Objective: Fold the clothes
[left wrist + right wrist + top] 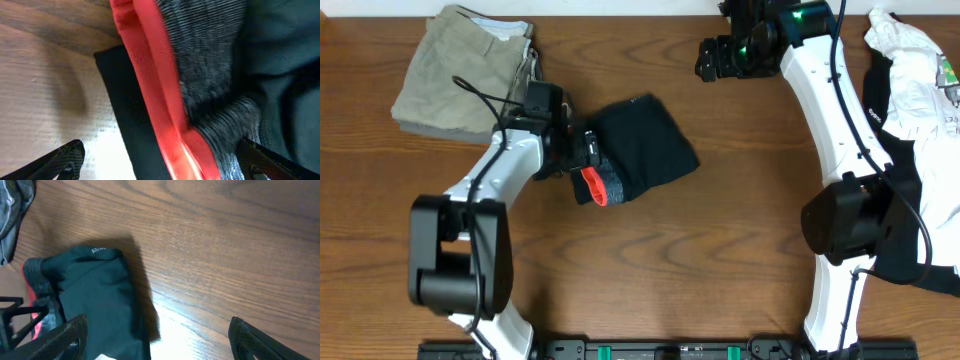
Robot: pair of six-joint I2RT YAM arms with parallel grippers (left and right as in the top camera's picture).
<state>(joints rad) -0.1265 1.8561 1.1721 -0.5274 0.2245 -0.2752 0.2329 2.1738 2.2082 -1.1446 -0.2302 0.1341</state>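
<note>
red-and-grey waistband (170,100) of the black stretchy leggings (645,140) is sitting just under the left gripper (586,158), jaws spread wide, gripping nothing. bundle is lying folded on the wooden tabletop (720,260). right gripper (712,58) is hanging well apart, jaws released and empty. folding is looking nearly finished.

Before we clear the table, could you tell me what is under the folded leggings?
Only wooden table shows around the leggings; their red waistband pokes out beside the left gripper. Whatever lies beneath is covered.
</note>
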